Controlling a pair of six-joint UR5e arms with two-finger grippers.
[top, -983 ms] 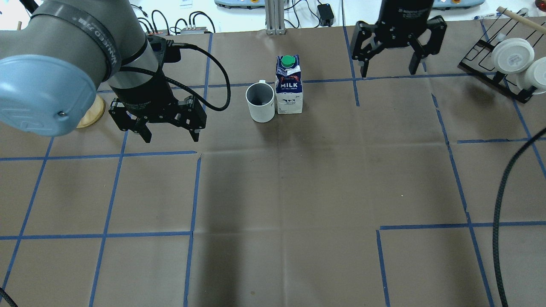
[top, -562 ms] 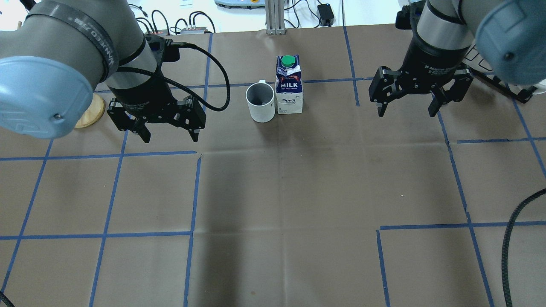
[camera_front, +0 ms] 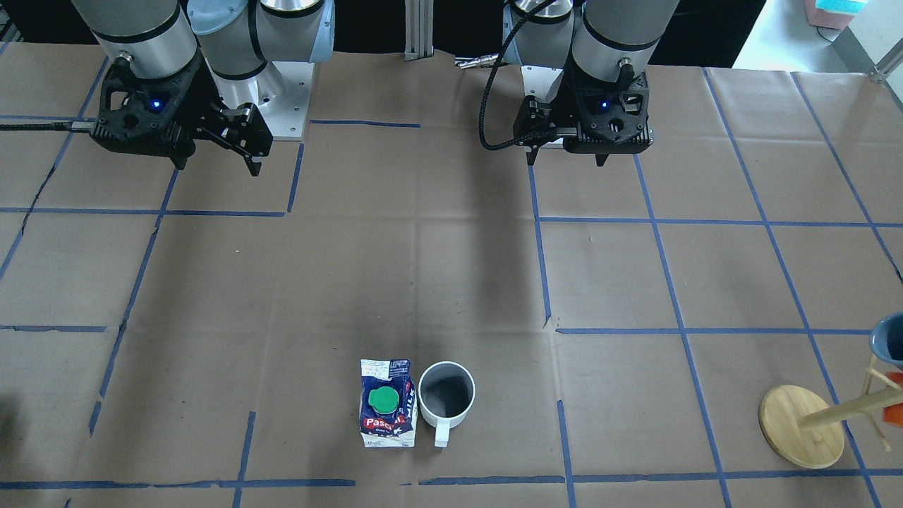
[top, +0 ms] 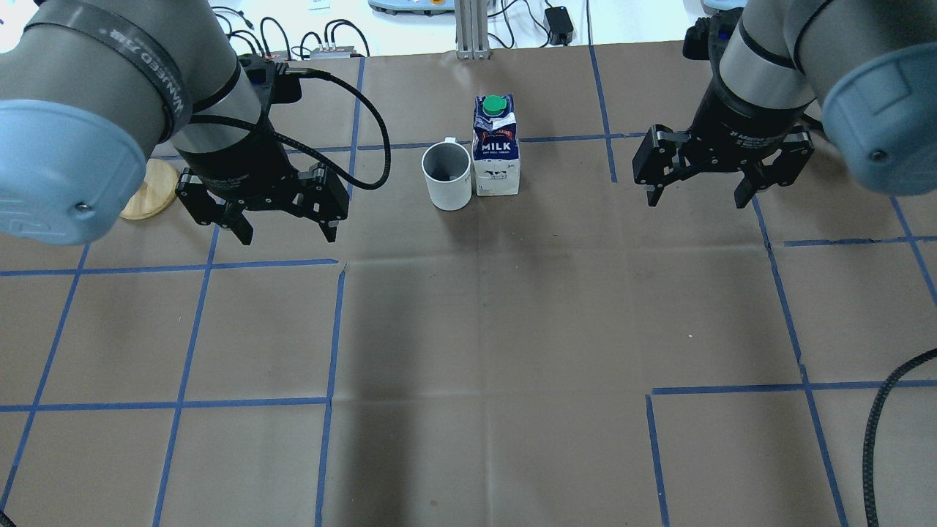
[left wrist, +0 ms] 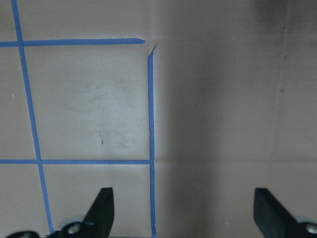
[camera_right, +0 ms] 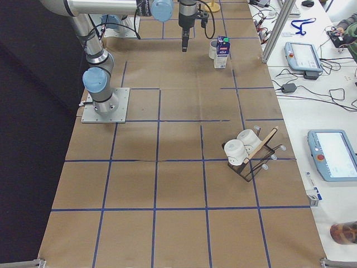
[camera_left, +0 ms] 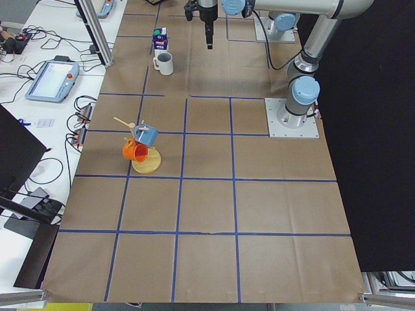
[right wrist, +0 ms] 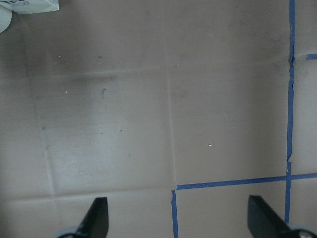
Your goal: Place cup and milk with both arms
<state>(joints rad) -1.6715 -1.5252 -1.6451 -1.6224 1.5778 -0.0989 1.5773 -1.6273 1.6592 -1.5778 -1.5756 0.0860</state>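
Sitting nr far table (top: 512,329) edge: cup (top: 446,181) beside milk (top: 497,150).

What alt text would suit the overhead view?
A white cup and a milk carton stand side by side at the far middle of a brown table. The left gripper and right gripper hover open, empty, one to each side of the pair.

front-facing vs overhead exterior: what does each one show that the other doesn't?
Front-facing only: the red Pascual label on the milk, the full handle of the cup, a blue mug on the wooden stand. Overhead only: the MILK lettering on the carton's side, a black adapter past the table's far edge. Both: cup and milk upright side by side, left pincer and right pincer open, empty, apart from them.
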